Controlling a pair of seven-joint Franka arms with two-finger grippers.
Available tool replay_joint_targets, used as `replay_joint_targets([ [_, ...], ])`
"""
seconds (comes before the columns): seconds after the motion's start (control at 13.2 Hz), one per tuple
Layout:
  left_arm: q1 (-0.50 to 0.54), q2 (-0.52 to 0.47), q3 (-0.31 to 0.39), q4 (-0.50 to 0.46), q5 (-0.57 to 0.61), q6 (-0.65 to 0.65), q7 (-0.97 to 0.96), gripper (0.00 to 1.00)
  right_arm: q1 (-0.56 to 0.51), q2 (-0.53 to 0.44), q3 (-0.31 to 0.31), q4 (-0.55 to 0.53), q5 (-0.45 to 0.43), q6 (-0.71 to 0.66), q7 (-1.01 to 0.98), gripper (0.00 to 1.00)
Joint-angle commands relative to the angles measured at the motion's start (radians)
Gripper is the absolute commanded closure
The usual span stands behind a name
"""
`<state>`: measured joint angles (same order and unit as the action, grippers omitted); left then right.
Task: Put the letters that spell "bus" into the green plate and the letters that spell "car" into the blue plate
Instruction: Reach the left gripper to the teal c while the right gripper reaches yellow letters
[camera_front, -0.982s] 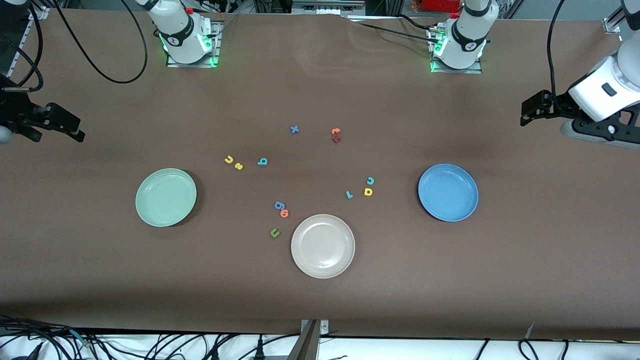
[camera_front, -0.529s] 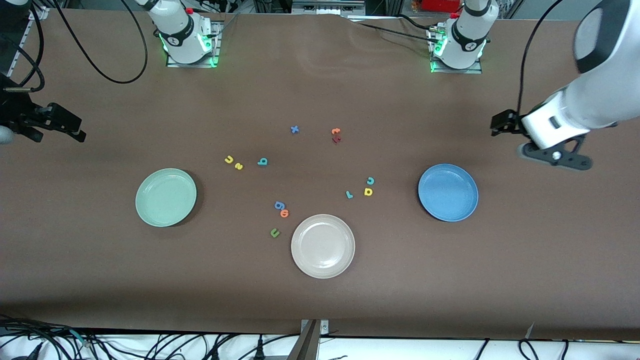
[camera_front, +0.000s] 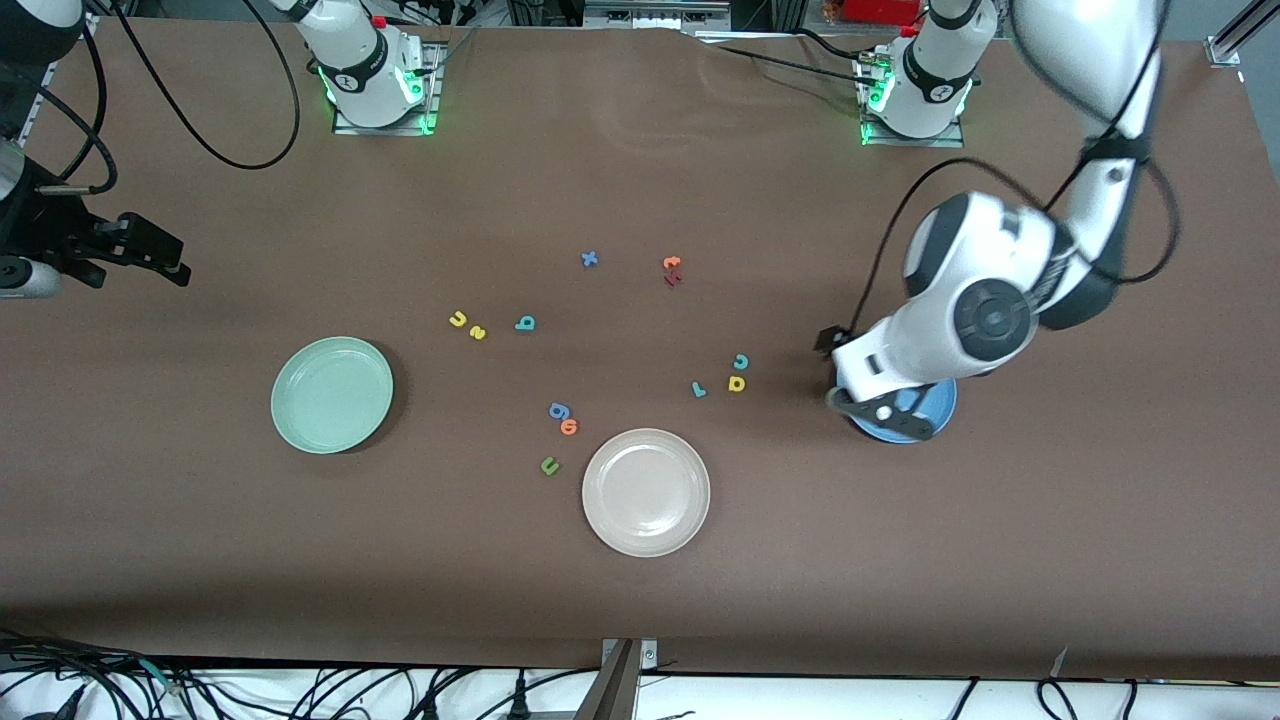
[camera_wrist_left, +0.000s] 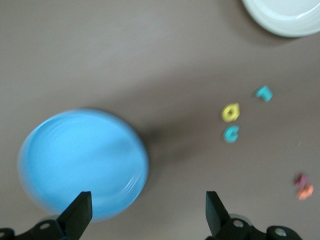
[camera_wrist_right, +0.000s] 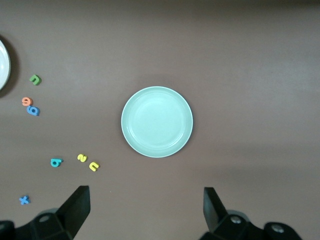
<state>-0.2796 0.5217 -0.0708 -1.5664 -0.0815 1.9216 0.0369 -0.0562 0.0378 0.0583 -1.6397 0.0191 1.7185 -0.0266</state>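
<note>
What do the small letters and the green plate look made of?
Yellow a and teal c: likely foam, matte, flat cut-outs in solid colour. Green plate: probably plastic or melamine, smooth with a faint sheen on its shallow rim; the look alone cannot settle it.

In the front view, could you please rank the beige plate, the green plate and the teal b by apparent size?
1. Beige plate, though it lies nearer the camera.
2. Green plate, only slightly smaller.
3. Teal b, far smaller.

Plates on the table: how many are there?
3: green plate toward the right arm's end, beige plate nearest the front camera, blue plate partly under the left arm.
</note>
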Motion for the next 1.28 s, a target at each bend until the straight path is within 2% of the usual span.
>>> replay_joint_targets([
  [0.0, -0.073, 0.079, 0.009, 0.031, -0.027, 0.104, -0.073, 0.00, 0.006, -0.004, 0.008, -0.060, -0.027, 0.053, -0.007, 0.00],
  [0.23, -0.151, 0.126, 0.011, -0.009, -0.015, 0.193, -0.265, 0.00, 0.012, -0.018, 0.043, -0.194, -0.031, 0.223, -0.001, 0.00],
  [0.38, -0.194, 0.129, 0.011, -0.075, -0.014, 0.270, -0.342, 0.00, 0.025, -0.018, 0.054, -0.299, -0.030, 0.344, 0.049, 0.00],
  [0.53, -0.199, 0.129, 0.011, -0.145, -0.015, 0.371, -0.344, 0.00, 0.039, -0.015, 0.099, -0.363, -0.031, 0.395, 0.242, 0.00],
  [0.68, -0.199, 0.129, 0.011, -0.214, -0.014, 0.439, -0.341, 0.00, 0.067, 0.000, 0.115, -0.408, -0.031, 0.401, 0.284, 0.00],
  [0.76, -0.201, 0.133, 0.009, -0.216, -0.014, 0.444, -0.342, 0.02, 0.082, 0.004, 0.115, -0.438, -0.031, 0.423, 0.286, 0.00],
  [0.83, -0.204, 0.144, 0.011, -0.213, -0.012, 0.448, -0.341, 0.08, 0.096, 0.004, 0.117, -0.466, -0.031, 0.443, 0.316, 0.00],
  [0.98, -0.217, 0.161, 0.011, -0.216, -0.012, 0.474, -0.342, 0.12, 0.140, 0.008, 0.118, -0.480, -0.031, 0.440, 0.414, 0.00],
  [1.21, -0.219, 0.169, 0.011, -0.202, -0.014, 0.474, -0.342, 0.41, 0.180, 0.054, 0.126, -0.491, -0.045, 0.460, 0.609, 0.00],
])
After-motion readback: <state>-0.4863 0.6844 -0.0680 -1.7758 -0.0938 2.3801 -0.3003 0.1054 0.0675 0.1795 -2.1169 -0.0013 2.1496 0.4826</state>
